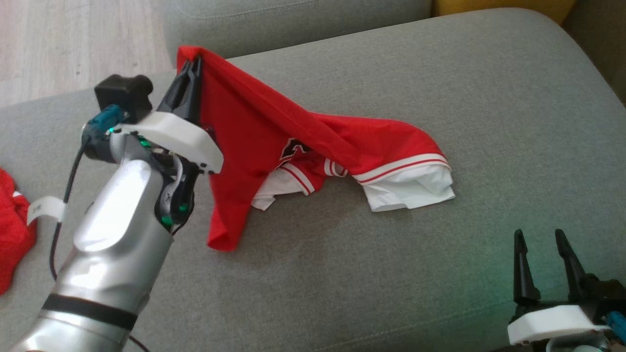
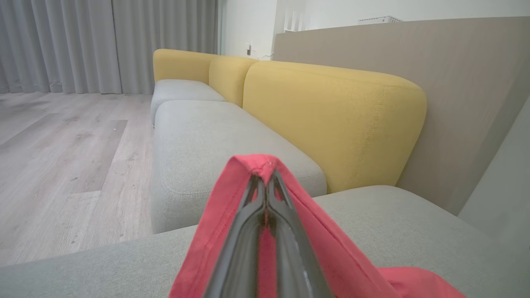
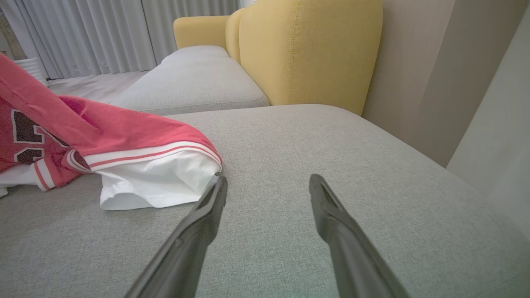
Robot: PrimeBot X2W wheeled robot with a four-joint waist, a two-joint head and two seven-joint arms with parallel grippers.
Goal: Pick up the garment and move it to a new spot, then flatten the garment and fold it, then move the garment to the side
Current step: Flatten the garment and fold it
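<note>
A: The red garment (image 1: 264, 132) is pinched at one edge by the left gripper (image 1: 194, 66), jaws clamped tight on the cloth, and that corner is held up off the grey sofa cushion (image 1: 440, 73)

B: The rest is draped down onto the cushion, white trim crumpled toward the right. The right gripper (image 1: 538, 239) is seen low at the near right, jaws spread wide, nothing held

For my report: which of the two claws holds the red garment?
The left claw, shut on the raised garment; the right claw stands open, empty.
</note>
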